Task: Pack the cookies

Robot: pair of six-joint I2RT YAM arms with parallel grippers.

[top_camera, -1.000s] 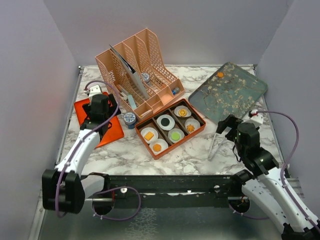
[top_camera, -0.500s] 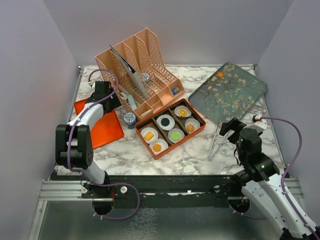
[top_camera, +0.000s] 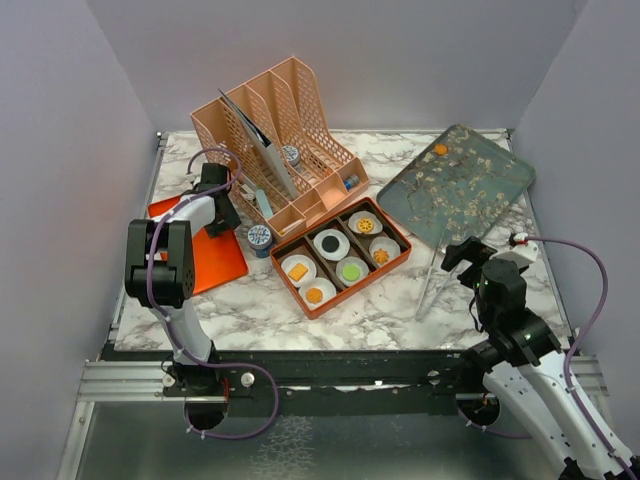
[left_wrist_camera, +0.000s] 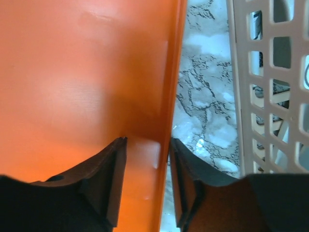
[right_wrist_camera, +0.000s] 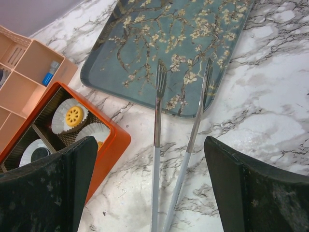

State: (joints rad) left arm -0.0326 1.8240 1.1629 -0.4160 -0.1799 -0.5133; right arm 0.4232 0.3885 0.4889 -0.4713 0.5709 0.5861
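Left gripper (left_wrist_camera: pixel 145 162) straddles the rim of the flat orange plastic lid (left_wrist_camera: pixel 72 87), jaws half-closed, presumably to lift it for closing the box; whether it grips yet cannot be told. Cookies (top_camera: pixel 352 270) sit in the orange compartment box (top_camera: pixel 365 287); one lies on the blue floral tray (top_camera: pixel 470 190).

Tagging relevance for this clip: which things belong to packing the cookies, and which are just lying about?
Job: cookies, loose orange cookie, orange compartment box, orange lid, tongs, floral tray.
Lying about: peach desk organizer, blue-and-white tin.

Peach organizer (top_camera: pixel 285 130) at back, floral tray (top_camera: pixel 460 185) rt, tongs (right_wrist_camera: pixel 157 145) on its edge
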